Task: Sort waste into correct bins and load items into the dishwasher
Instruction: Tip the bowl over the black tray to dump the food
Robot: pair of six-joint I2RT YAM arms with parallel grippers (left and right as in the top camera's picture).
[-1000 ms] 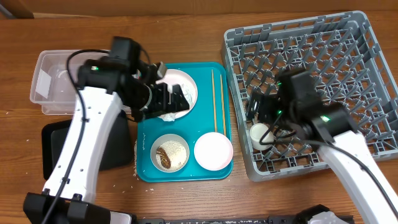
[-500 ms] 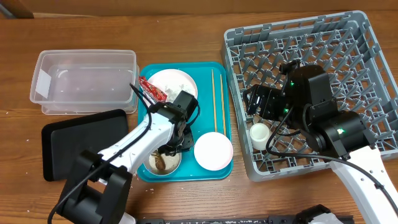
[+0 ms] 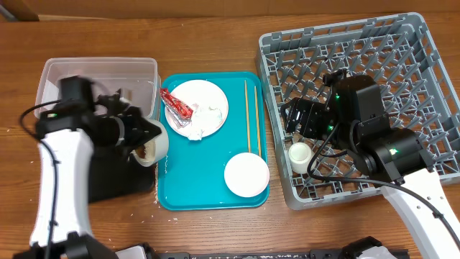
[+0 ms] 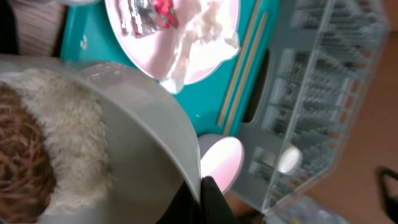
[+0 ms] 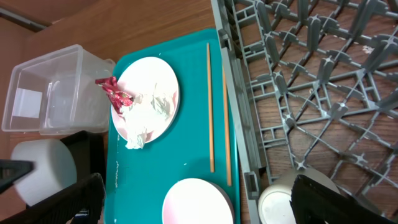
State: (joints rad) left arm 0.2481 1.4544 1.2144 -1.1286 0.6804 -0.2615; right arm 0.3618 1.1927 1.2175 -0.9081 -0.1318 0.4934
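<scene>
My left tool (image 3: pixel 136 134) pinches the scrap bowl (image 3: pixel 153 142) by its rim; I should tip it slowly toward eight o'clock, over the black tray (image 3: pixel 118 183).

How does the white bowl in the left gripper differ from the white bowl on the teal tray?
The held white round bowl carries brown and white-grain food scraps; the white round bowl on the teal tray shows none. The held one is tipped sideways in the left gripper; the other rests flat. Both are white and round.
</scene>
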